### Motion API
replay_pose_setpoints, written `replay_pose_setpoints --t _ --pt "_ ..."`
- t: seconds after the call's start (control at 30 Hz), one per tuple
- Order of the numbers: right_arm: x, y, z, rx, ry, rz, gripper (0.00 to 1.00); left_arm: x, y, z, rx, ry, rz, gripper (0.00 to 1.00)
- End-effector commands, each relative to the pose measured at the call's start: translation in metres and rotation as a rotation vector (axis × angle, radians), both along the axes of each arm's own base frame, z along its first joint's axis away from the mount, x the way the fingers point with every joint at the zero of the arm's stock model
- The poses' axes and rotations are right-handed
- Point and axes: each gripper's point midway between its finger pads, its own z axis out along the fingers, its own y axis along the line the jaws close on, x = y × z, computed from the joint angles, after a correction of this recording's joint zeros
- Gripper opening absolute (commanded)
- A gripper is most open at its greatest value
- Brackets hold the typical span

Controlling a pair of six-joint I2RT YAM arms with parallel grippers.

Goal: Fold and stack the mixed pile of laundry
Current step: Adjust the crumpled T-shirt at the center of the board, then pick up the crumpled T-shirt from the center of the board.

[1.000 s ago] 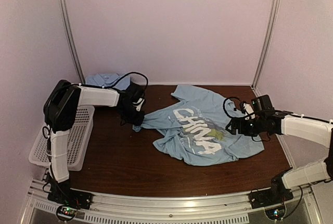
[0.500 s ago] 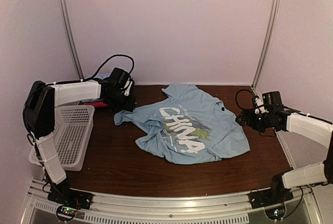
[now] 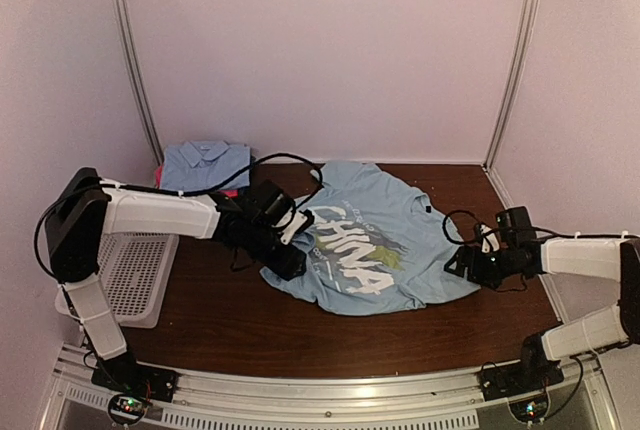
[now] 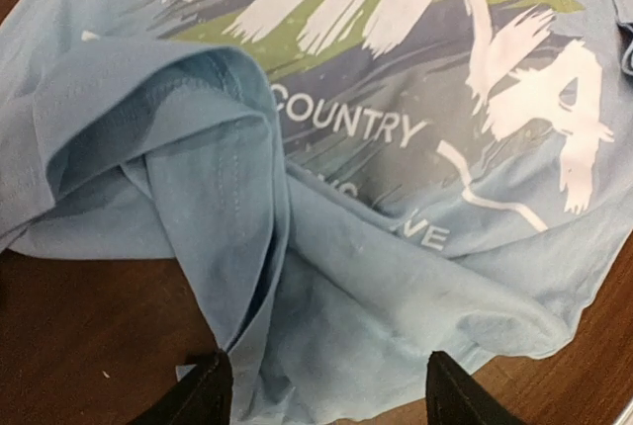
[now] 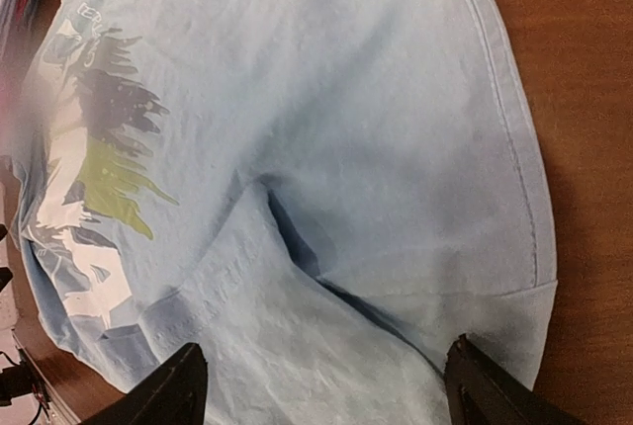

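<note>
Jaws apart on both: my left gripper and right gripper have moved in over the spread printed shirt; I'd start folding.

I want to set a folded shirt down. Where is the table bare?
Bare table: the near strip between T-shirt and front rail; the far right corner. Crowded: the middle, under the T-shirt, left tool and right tool; far left, a folded shirt.

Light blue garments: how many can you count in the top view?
2. A printed T-shirt lies spread out centrally; a folded collared shirt sits at the back left corner. Others may be hidden beneath.
</note>
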Motion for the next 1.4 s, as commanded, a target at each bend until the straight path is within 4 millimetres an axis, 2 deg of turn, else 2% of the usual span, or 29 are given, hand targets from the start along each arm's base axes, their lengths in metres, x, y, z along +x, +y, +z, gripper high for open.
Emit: replay_pose_setpoints --t 0.0,0.13,0.2,0.3,0.37,0.47,0.53,0.6,0.7,0.8,0.97,1.1,1.17,1.27,1.37 --pt "-0.01 0.005 -0.01 0.04 0.019 -0.007 0.84 0.008 0.028 -0.024 0.089 0.0 0.135 0.68" --pt "-0.012 0.001 -0.017 0.017 0.037 -0.021 0.84 0.023 0.065 -0.049 0.204 0.032 0.278 0.57" --pt "-0.012 -0.001 -0.019 0.004 0.045 -0.025 0.84 0.032 0.081 -0.056 0.189 0.071 0.343 0.47" --pt "-0.01 0.003 -0.012 0.023 0.015 -0.007 0.81 0.051 0.1 -0.053 0.143 0.076 0.42 0.26" --pt "-0.008 0.01 -0.001 0.056 -0.028 0.024 0.76 0.064 0.108 -0.048 0.111 0.069 0.453 0.14" --pt "-0.007 0.023 0.016 0.098 -0.074 0.094 0.71 0.081 0.127 -0.043 0.088 0.066 0.511 0.05" --pt "-0.007 0.029 0.021 0.1 -0.085 0.134 0.71 0.088 0.138 -0.04 0.08 0.062 0.536 0.04" --pt "-0.009 0.032 0.02 0.08 -0.078 0.161 0.71 0.089 0.141 -0.032 0.059 0.053 0.539 0.05" --pt "-0.008 0.038 0.017 0.054 -0.068 0.196 0.7 0.084 0.14 -0.022 0.031 0.044 0.526 0.12" --pt "-0.006 0.046 0.011 0.028 -0.051 0.231 0.7 0.078 0.151 -0.015 0.049 0.04 0.555 0.13" --pt "0.0 0.058 -0.003 -0.042 -0.017 0.28 0.7 0.068 0.168 -0.017 0.072 0.053 0.593 0.11" --pt "0.007 0.068 -0.007 -0.083 -0.021 0.311 0.68 0.069 0.169 -0.018 0.066 0.056 0.594 0.11" --pt "0.01 0.073 -0.009 -0.09 -0.015 0.329 0.65 0.07 0.168 -0.016 0.059 0.056 0.59 0.11" --pt "0.01 0.082 -0.012 -0.091 0.0 0.364 0.53 0.072 0.166 -0.013 0.049 0.055 0.588 0.11" --pt "0.008 0.091 -0.01 -0.05 0.001 0.402 0.35 0.072 0.164 -0.009 0.024 0.062 0.587 0.14"
